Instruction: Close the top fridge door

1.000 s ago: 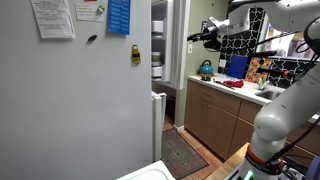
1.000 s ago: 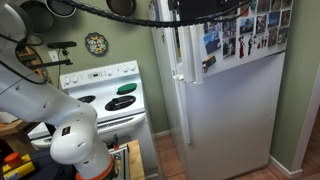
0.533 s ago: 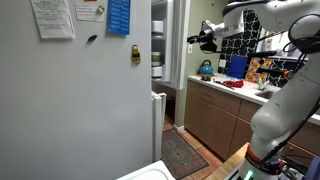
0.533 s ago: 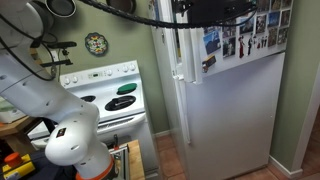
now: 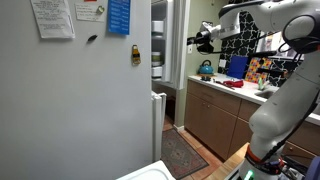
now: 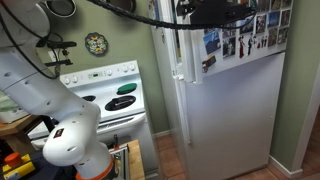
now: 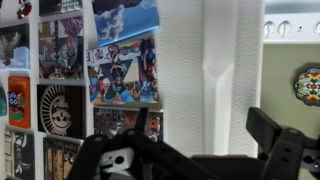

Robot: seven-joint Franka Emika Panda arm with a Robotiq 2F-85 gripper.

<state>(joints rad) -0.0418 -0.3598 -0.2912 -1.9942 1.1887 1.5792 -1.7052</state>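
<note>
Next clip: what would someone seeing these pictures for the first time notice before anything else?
The big white fridge dominates, with one face covered in photos. In an exterior view the top fridge door stands open, its racks showing. The gripper hangs open high up, close to that door's photo-covered front. A white stove sits beside the fridge.

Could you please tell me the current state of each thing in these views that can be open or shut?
Narrow white top fridge door with racks inside: open, seen edge-on.
Lower white fridge door with vertical handle: shut.
Brown wooden cabinet doors under the counter: shut.
Black robot claw: open, holding nothing, facing the photo-covered door front.
</note>
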